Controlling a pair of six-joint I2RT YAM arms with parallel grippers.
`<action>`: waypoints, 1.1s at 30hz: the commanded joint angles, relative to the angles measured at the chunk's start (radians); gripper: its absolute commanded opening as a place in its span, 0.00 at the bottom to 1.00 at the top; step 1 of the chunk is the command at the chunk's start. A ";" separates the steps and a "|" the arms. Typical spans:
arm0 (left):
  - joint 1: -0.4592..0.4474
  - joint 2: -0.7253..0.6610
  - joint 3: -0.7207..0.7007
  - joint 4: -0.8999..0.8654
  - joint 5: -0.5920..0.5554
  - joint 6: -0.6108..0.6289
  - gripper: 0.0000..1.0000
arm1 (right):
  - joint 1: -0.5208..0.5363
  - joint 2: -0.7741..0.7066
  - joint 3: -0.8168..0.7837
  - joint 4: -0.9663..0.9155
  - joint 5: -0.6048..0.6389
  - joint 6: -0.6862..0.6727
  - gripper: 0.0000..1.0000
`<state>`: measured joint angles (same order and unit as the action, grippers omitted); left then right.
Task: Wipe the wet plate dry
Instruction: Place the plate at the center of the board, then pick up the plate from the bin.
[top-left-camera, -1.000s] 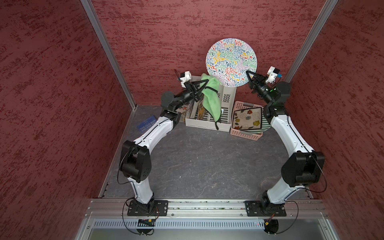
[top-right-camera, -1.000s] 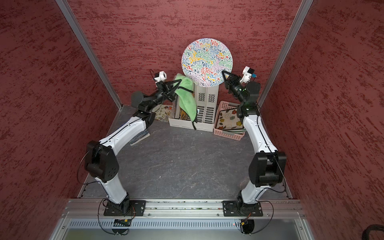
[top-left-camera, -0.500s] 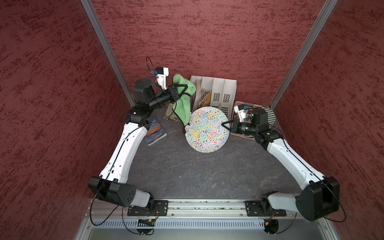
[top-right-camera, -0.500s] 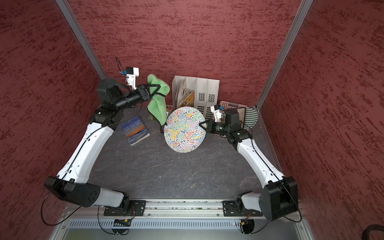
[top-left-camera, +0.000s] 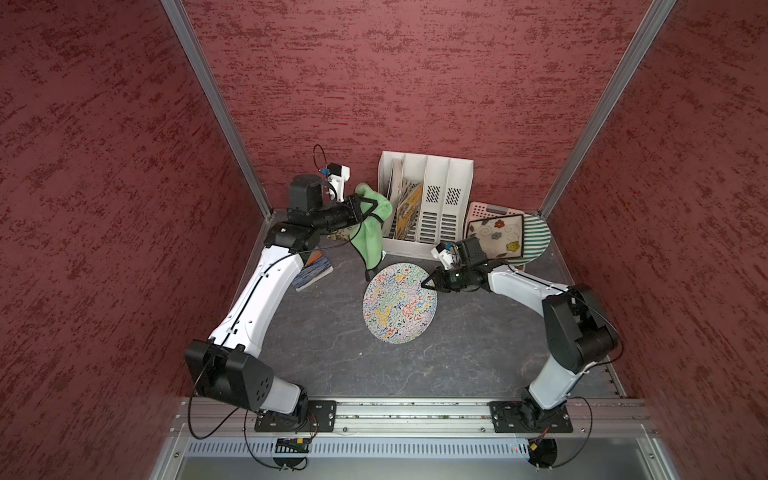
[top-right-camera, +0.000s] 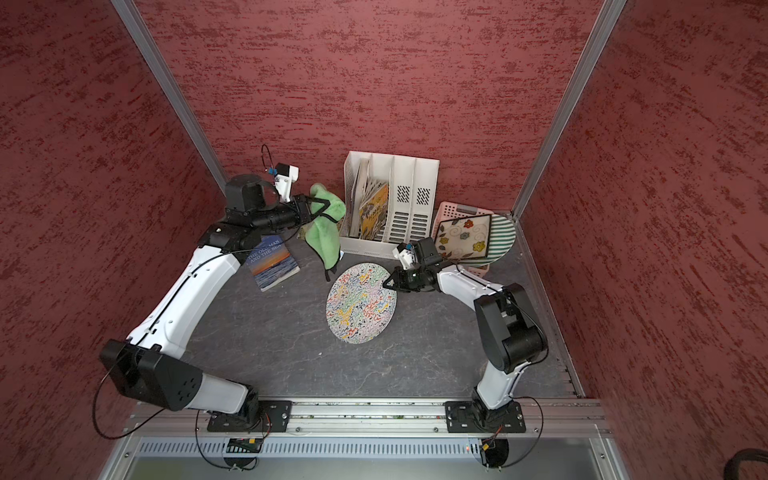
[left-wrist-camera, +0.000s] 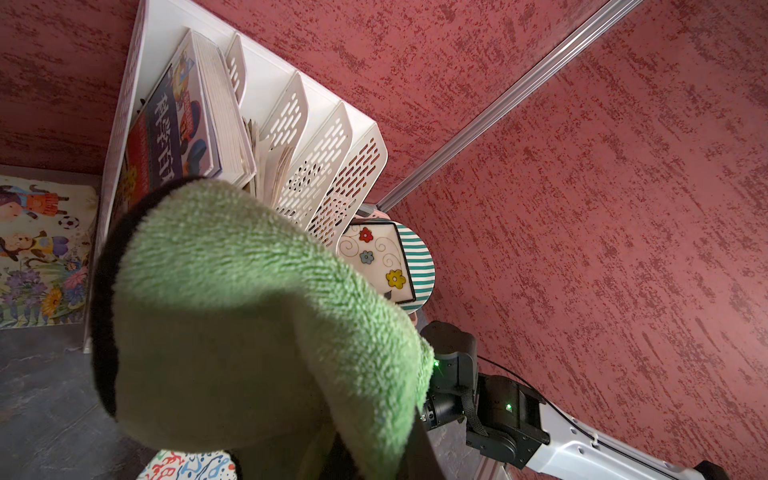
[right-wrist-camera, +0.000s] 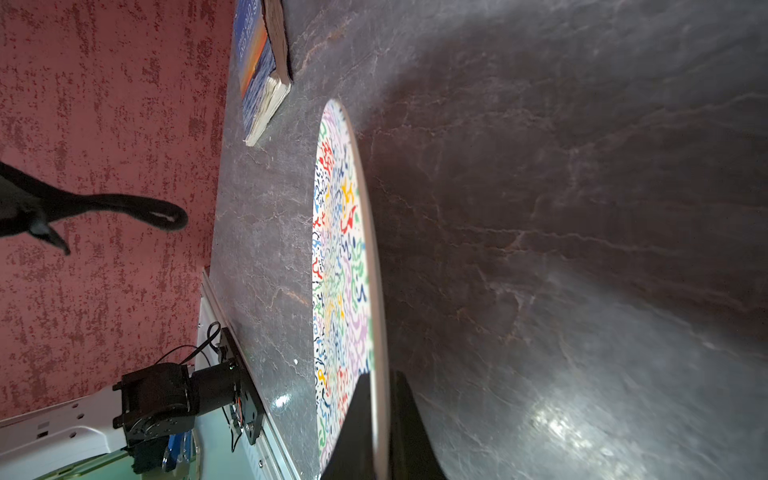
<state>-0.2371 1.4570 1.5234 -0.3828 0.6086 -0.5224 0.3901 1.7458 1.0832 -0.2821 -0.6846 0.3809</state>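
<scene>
In both top views the big swing is over. A second ago the patterned plate (top-left-camera: 400, 304) was up high against the far wall; half a second ago it was partway down. Now it sits low over the middle of the table (top-left-camera: 324, 353), face up and being set down. The right gripper (top-left-camera: 428, 284) reaches in from the right, forearm low and level, jaws clamped on the plate's far-right rim. The left gripper (top-left-camera: 368, 206) has pulled back to the far left beside the file rack (top-left-camera: 432, 199), pinched shut on the green cloth (top-left-camera: 368, 237), which dangles just short of the plate's far edge (top-right-camera: 360, 302).

The left wrist view is mostly cloth (left-wrist-camera: 249, 311) draped over the fingers, with a sliver of plate (left-wrist-camera: 187, 465) below.

In the right wrist view the plate (right-wrist-camera: 340, 270) is edge-on, nearly flat to the table, and both jaws grip its rim. I can't tell whether it's actually resting.
</scene>
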 joint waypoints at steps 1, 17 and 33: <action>-0.008 -0.031 -0.022 0.025 -0.016 0.017 0.00 | 0.004 0.077 -0.019 -0.089 0.237 -0.062 0.04; -0.011 -0.011 -0.039 0.052 -0.013 -0.011 0.00 | -0.103 -0.068 0.202 -0.201 0.410 -0.071 0.54; -0.036 -0.033 -0.057 0.034 -0.019 -0.023 0.00 | -0.616 0.233 0.729 -0.471 0.476 -0.034 0.69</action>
<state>-0.2646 1.4536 1.4750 -0.3592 0.5961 -0.5453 -0.2325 1.9316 1.7302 -0.6529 -0.2188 0.3855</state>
